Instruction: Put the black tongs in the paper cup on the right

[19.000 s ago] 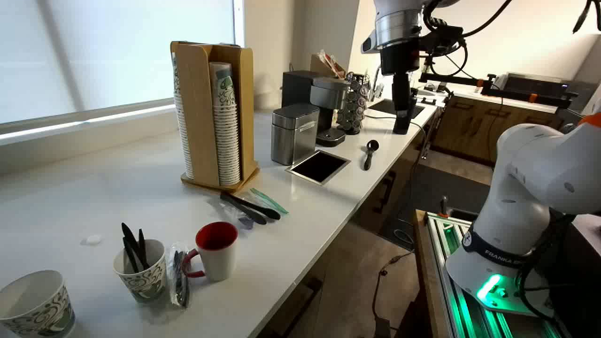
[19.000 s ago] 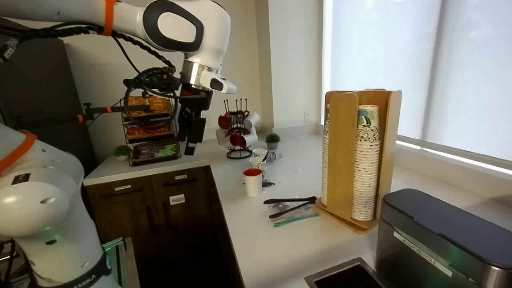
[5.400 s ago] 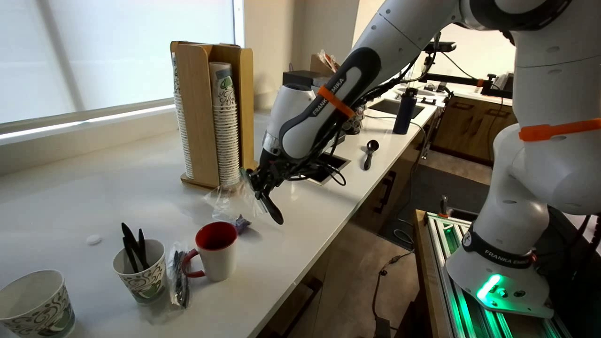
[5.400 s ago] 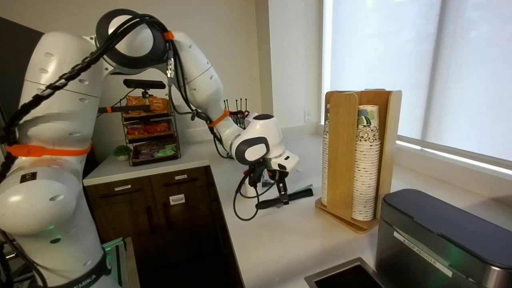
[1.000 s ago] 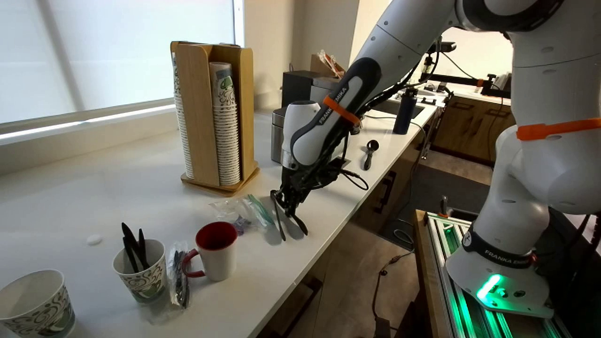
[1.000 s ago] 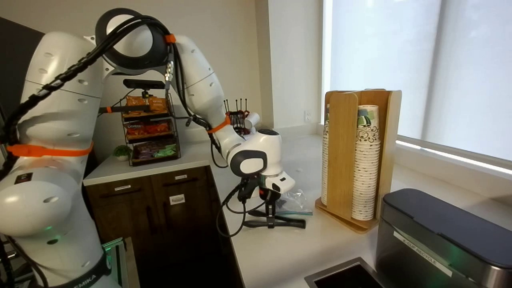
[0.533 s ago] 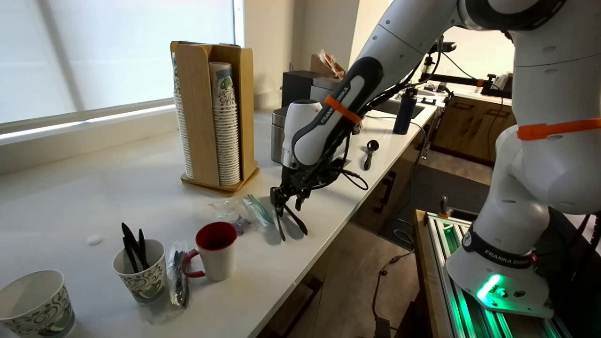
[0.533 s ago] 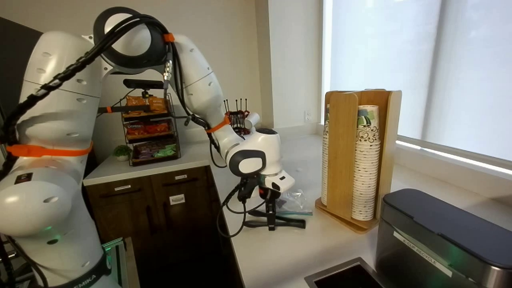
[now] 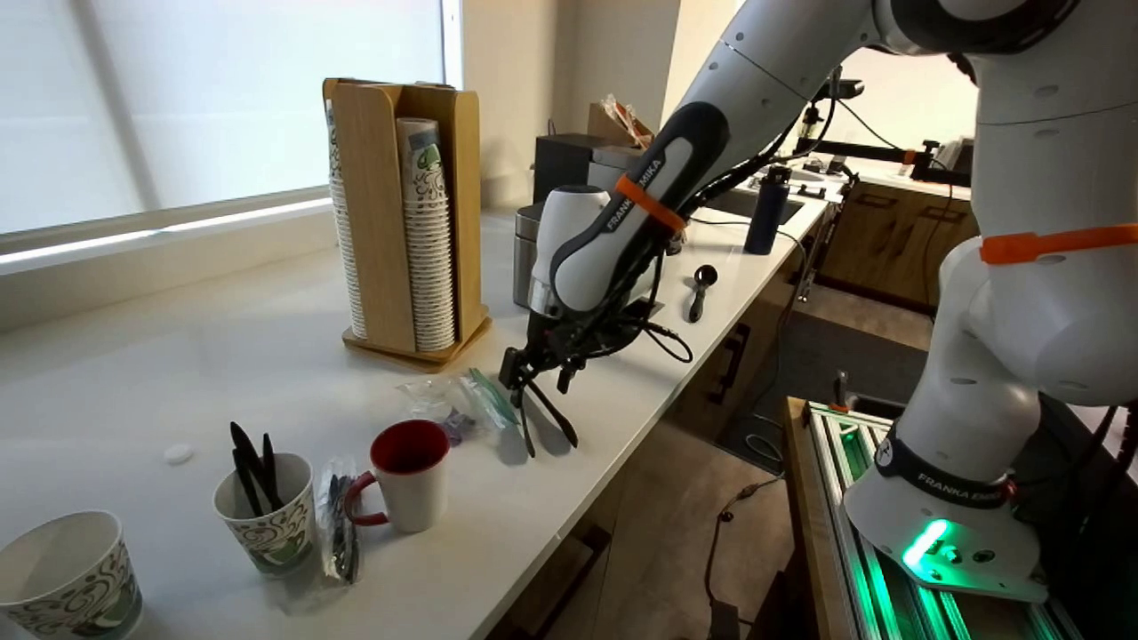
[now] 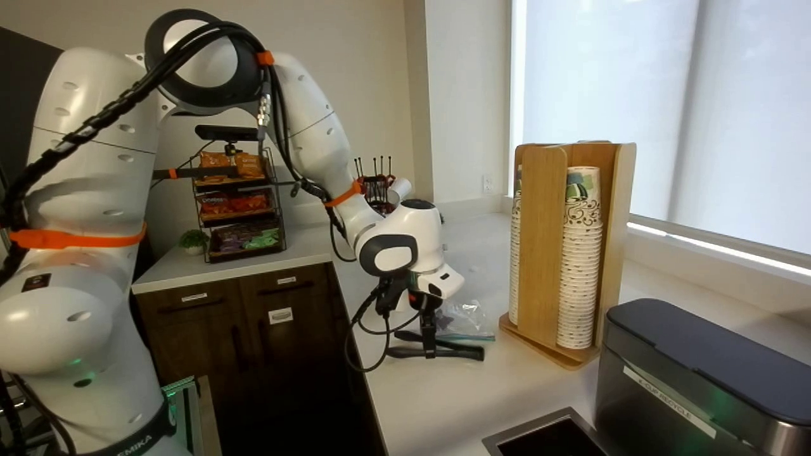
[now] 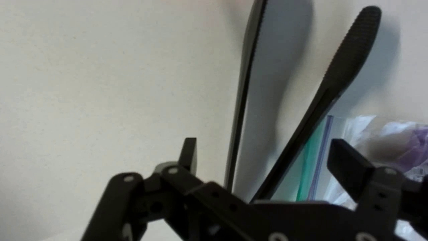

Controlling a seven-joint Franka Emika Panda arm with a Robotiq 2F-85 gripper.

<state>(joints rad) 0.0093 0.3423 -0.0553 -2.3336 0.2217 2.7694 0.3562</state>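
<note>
- A white counter [image 9: 240, 382] is stretched, in an exterior view, from lower left to upper right, a window [image 9: 222, 107] set at upper left.
- The paper cup [image 9: 280, 538], with dark utensils [image 9: 252, 459] in it, is placed at lower left, near the red-handled mug [image 9: 416, 489].
- The black tongs [image 11: 323, 100] are found on the counter; in the wrist view the free ends are pointed upward, the legs spread, the joined end hidden. In an exterior view the black tongs [image 10: 466, 353] are laid nearly level below centre, free ends leftward.
- The robot arm [image 9: 765, 80] is extended from the upper right, the hand [image 11: 264, 147] pointed down at the tongs.
- The hand is spread wide around them, a gap left on each side; nothing is gripped.
</note>
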